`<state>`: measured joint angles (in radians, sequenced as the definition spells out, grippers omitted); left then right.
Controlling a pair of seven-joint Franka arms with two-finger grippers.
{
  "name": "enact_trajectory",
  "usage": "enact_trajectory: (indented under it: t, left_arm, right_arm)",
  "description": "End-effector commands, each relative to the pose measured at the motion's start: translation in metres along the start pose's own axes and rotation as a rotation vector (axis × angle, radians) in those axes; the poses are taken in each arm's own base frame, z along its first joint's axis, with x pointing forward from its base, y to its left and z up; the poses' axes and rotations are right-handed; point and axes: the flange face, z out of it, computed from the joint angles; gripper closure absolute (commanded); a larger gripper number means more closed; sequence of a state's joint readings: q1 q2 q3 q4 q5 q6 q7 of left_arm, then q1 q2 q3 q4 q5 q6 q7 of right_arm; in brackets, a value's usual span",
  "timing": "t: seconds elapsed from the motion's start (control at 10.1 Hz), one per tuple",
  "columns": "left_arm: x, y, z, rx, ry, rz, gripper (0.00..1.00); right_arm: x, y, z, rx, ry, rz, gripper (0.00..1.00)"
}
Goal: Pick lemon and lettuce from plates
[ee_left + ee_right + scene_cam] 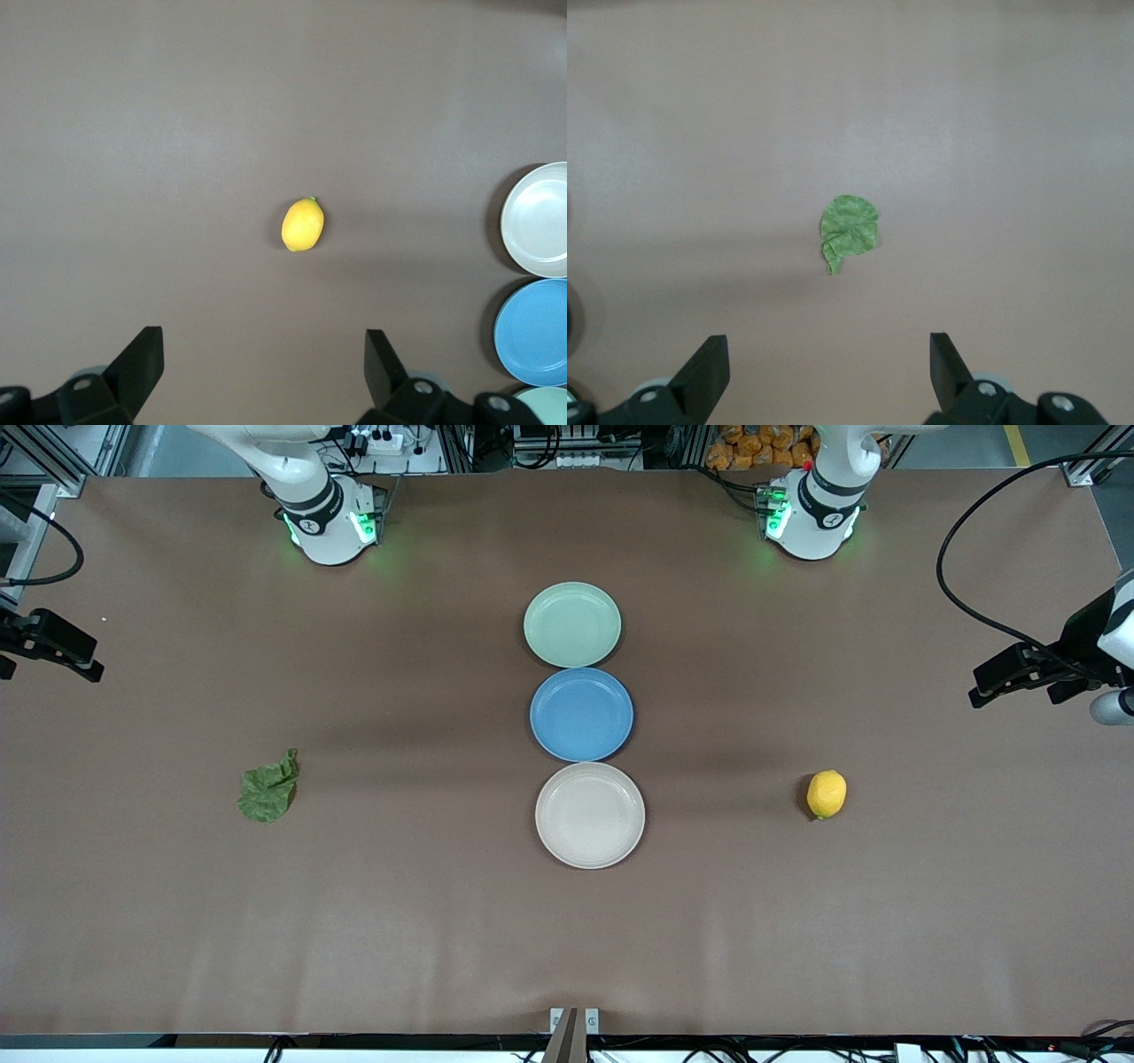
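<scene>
Lying off plates (572, 625), lemon (826, 794), lettuce (268, 789)

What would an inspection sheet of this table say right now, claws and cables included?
Surface: brown table, flat, lightly creased.
Job's things: lemon lies on the bare table toward the left arm's end; lettuce lies on the bare table toward the right arm's end. Mint green plate and beige plate both hold nothing.
Clutter: blue plate sits between those two plates, also holding nothing.
Claws: left claw is open, up over the lemon; right claw is open, up over the lettuce. Neither holds anything.
Cables: a black cable loops over the table at the left arm's end.
Surroundings: metal framing and equipment past the arm bases.
</scene>
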<state>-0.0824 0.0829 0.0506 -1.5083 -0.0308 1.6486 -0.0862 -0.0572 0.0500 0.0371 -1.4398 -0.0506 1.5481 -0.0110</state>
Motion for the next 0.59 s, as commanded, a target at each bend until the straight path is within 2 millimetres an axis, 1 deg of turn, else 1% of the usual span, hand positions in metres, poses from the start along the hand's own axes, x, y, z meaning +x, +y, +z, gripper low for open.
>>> enact_trajectory:
  t: [0.0,0.2,0.49]
  left_arm:
    - [-0.004,-0.0037,-0.0055,-0.007,-0.004,-0.018,0.0]
    - [-0.0027,-0.008,-0.0045,-0.006,-0.005,-0.024,0.0]
    - [-0.0036,-0.0083,-0.0062,-0.005,-0.004,-0.027,0.0]
  right_arm:
    - [-0.0009,-0.0026,-0.0009,0.021,0.004,-0.043,0.0]
    - [-0.0009,-0.0026,-0.0009,0.021,0.004,-0.048,0.0]
    - [-0.0011,-0.0023,-0.0007,0.025,0.002,-0.047,0.0]
